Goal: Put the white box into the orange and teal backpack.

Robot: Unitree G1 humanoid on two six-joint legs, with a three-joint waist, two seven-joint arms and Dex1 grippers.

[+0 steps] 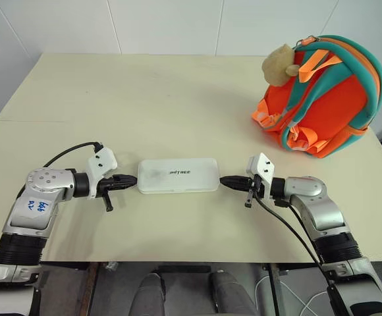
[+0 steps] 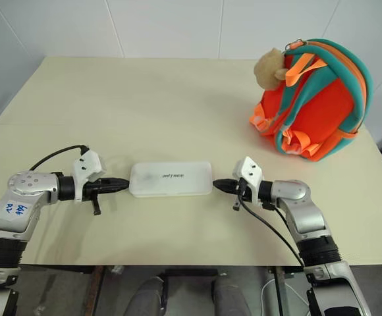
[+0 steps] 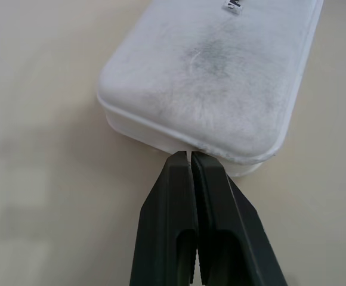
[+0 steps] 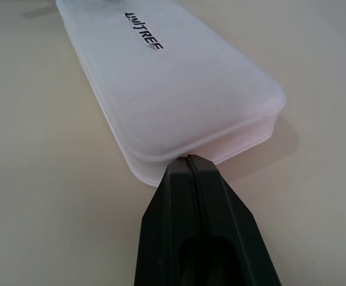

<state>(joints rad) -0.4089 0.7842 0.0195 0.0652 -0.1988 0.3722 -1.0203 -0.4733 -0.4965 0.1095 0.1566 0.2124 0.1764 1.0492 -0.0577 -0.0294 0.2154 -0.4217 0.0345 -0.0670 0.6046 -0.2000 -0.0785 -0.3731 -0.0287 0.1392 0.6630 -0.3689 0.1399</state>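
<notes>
My left pincer (image 3: 191,156) and right pincer (image 4: 188,158), both pressed closed, touch the white box's (image 1: 178,176) ends; the backpack (image 1: 323,99) stands well apart.

You are looking at a white box (image 1: 178,176) lying on a pale cream table (image 1: 145,99); its lid is carrying small dark lettering and a grey smudge toward one end. Well away from the box, the backpack (image 1: 323,99) is showing a bright orange body with teal trim and straps, orange loops, and a tan plush toy (image 1: 280,64) at its top. The fingers (image 3: 188,226) pointing at the box are showing black.
</notes>
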